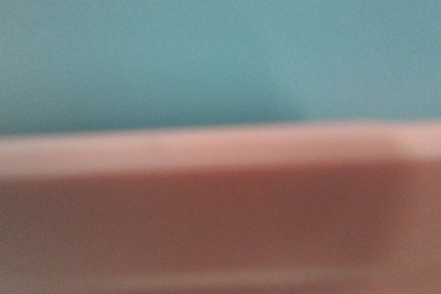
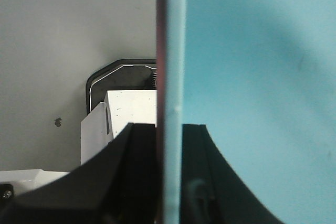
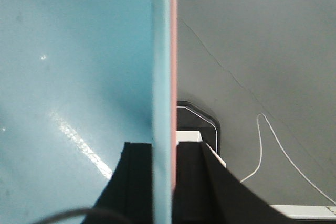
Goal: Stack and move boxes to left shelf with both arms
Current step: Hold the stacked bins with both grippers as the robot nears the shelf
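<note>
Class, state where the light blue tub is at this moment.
The blue tub sits nested inside the pink tub, their stacked walls pinched by the left gripper and right gripper.

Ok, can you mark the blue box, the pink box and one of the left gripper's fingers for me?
blue box [image 2: 252, 51], left wrist view, on its inner floor.
pink box [image 1: 220, 218], front view, on its blurred side wall.
left gripper's fingers [image 2: 210, 182], left wrist view, on the black finger inside the blue box.

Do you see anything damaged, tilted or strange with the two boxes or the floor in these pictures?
The blue box sits nested in the pink box, walls flush, clamped by both the left end effector and the right end effector. Only oddities: a thin crack across the grey floor, and the blurred front view.
</note>
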